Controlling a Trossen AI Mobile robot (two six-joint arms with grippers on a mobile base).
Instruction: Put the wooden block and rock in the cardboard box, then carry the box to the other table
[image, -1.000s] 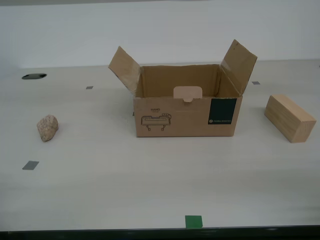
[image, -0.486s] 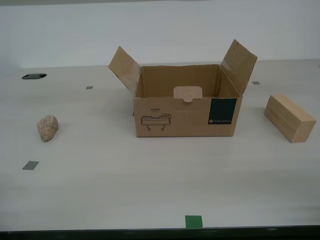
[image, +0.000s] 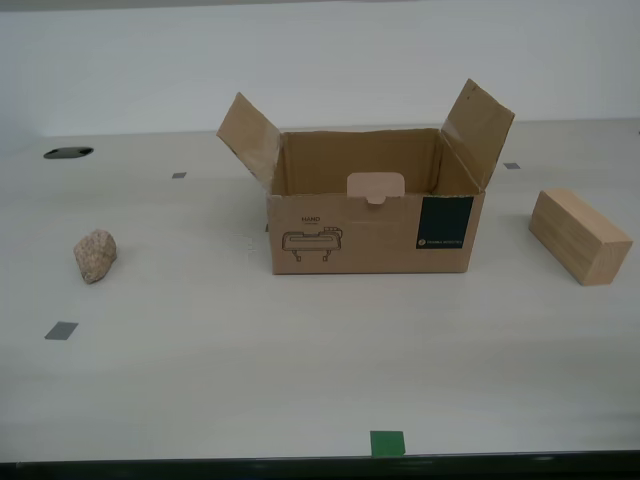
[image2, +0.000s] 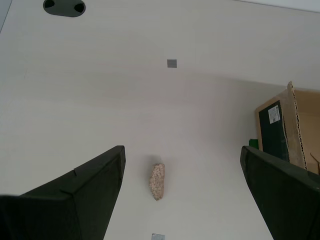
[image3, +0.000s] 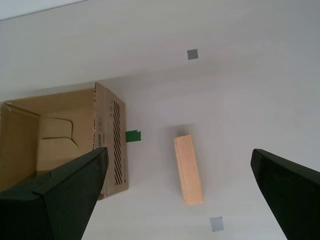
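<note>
On cream table, rock (image: 95, 255), cardboard box (image: 372, 220), wooden block (image: 579, 236) unmoved; both tools spread wide, empty.

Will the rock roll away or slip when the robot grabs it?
The rock looks lumpy and rough, not round, so it would probably wobble rather than roll far. Its uneven sides may let it twist or slip between my second gripper's flat fingers. It looks small but solid, so likely heavy for its size and unlikely to squash.

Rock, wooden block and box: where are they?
rock (image: 95, 255), exterior view, middle of its lumpy face.
wooden block (image: 578, 236), exterior view, middle of its long side.
cardboard box (image: 370, 232), exterior view, front wall.
</note>
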